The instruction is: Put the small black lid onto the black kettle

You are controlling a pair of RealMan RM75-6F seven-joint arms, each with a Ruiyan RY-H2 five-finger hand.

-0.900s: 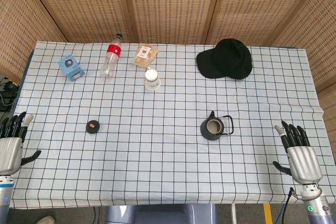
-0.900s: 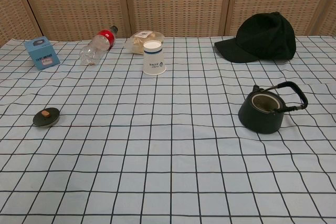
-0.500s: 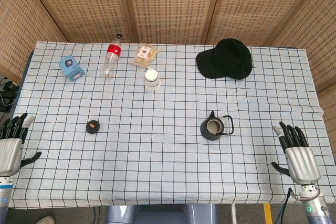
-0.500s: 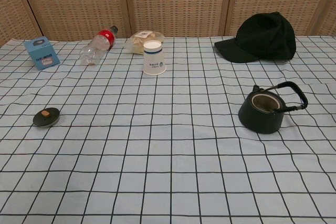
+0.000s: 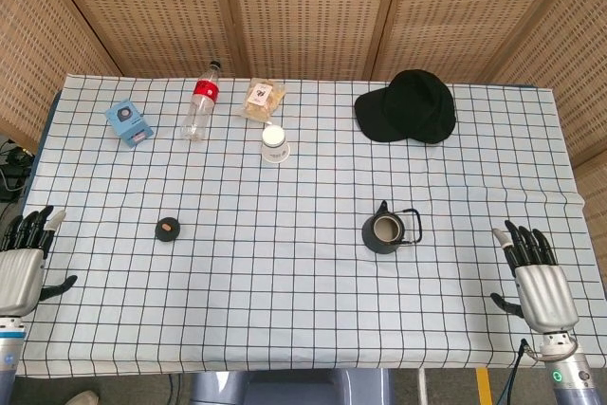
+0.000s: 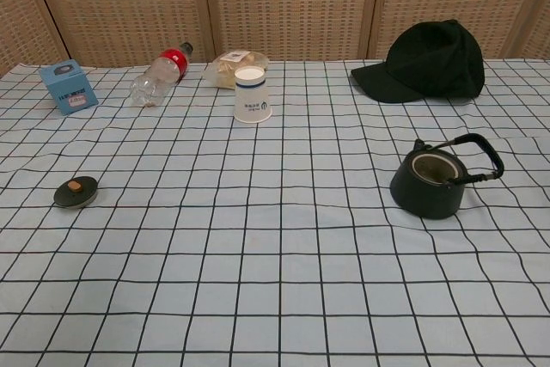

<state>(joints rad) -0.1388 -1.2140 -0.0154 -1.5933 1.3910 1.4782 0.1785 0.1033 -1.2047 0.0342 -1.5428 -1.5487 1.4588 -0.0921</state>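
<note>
The small black lid with a brown knob lies flat on the checked cloth, left of centre; the chest view shows the lid at its left side. The black kettle stands upright and uncovered right of centre, handle tipped to the right, also the kettle in the chest view. My left hand hovers at the table's near left edge, fingers spread, holding nothing, well left of the lid. My right hand is at the near right edge, fingers apart and empty, far right of the kettle.
Along the back stand a blue box, a lying plastic bottle, a snack bag, a paper cup and a black cap. The checked cloth covers the table.
Both hands have stayed near the edge of the table. The lid and kettle have not moved.
</note>
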